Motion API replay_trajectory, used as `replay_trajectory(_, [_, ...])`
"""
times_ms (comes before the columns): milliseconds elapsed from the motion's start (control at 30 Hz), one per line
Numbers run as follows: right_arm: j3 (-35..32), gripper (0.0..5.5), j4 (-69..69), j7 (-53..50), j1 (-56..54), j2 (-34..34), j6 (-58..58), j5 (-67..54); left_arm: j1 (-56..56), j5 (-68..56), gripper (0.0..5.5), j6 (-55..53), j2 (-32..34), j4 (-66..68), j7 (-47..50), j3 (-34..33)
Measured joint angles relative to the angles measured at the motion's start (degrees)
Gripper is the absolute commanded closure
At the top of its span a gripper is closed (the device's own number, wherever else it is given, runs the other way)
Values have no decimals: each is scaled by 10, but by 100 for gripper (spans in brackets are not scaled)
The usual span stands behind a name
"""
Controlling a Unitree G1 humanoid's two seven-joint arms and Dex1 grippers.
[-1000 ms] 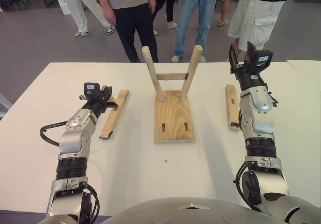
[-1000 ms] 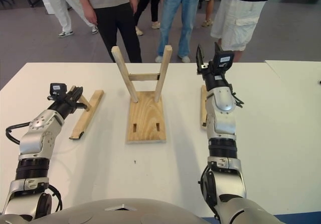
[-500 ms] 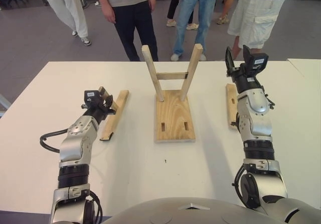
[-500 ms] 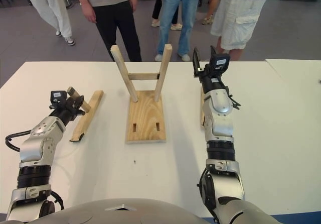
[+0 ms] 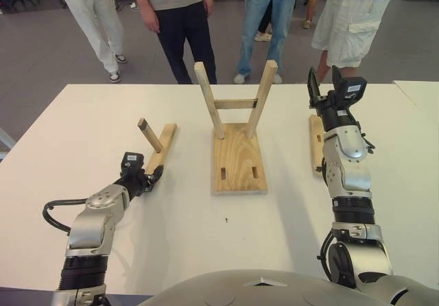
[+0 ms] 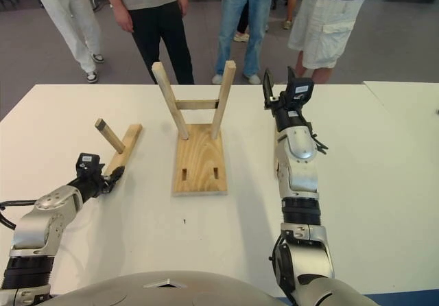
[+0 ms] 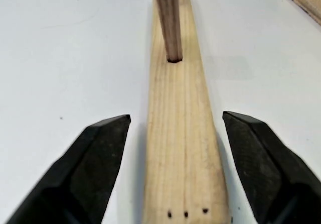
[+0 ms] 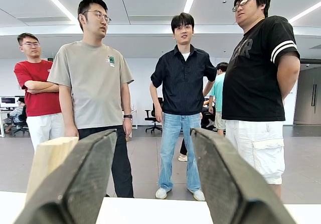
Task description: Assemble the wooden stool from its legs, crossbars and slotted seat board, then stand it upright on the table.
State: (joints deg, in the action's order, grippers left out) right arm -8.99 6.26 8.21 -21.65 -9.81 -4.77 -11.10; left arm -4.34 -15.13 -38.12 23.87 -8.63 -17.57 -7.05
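Note:
The slotted seat board (image 5: 239, 156) lies flat mid-table, with two legs and a crossbar (image 5: 234, 103) standing up from its far end. Left of it lies a loose leg (image 5: 160, 154) with a crossbar (image 5: 148, 134) stuck in it at a slant. My left gripper (image 5: 153, 174) is low at that leg's near end; in the left wrist view its open fingers (image 7: 103, 148) straddle the leg (image 7: 181, 133) without touching it. Another loose leg (image 5: 316, 143) lies right of the board. Above its far end my right gripper (image 5: 322, 84) is raised, open and empty.
The white table (image 5: 206, 230) has free room in front of the board. Its far edge (image 5: 137, 85) runs just behind the standing legs, and several people stand on the floor beyond it. A second table (image 5: 422, 93) adjoins at the right.
My left arm has drawn back toward me and lowered, from beside the slanted crossbar to the near end of the left leg. My right gripper has dropped slightly and shifted a little left.

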Motion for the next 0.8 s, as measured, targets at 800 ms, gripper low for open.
replay_trajectory(800, [-49,209,-111,76,-90,-3,183,-291,255,-215,348,-36,79,-95,-98,-162])
